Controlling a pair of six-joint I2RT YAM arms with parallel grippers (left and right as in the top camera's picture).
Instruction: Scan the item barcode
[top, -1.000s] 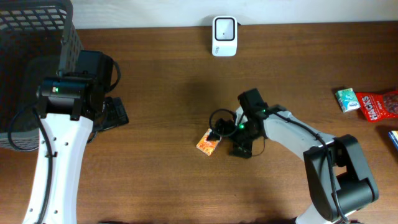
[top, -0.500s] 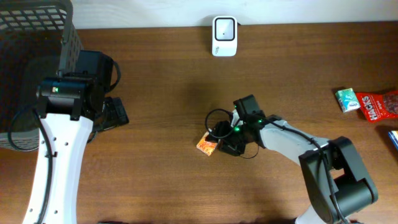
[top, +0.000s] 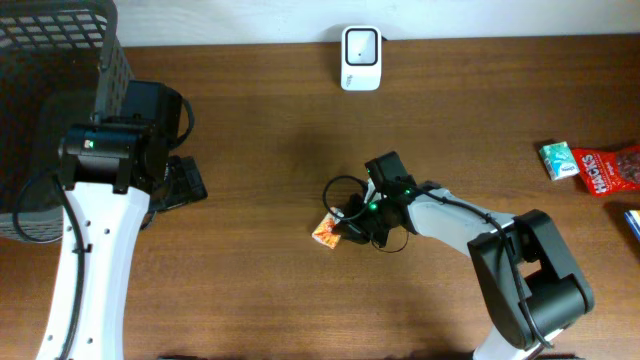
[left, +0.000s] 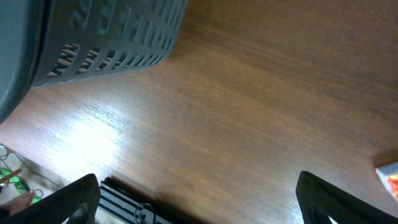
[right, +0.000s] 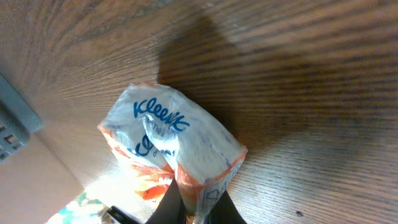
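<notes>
From above, my right claw (top: 343, 228) sits low over the middle of the table (top: 250, 130), closed at the edge of the orange pack (top: 325, 232). The scanner (top: 360, 45) stands well apart at the far edge. My left claw (top: 185, 180) hangs beside the basket (top: 50, 60).

Through my left wrist, my left claw (left: 198, 186) gapes wide and holds nothing. The basket (left: 112, 43) is at upper left, and the pack (left: 390, 177) just peeks in at the right edge.

Through my right wrist, my right claw (right: 191, 200) is pinched tight on the near edge of the pack (right: 168, 134), which lies on the wood.
</notes>
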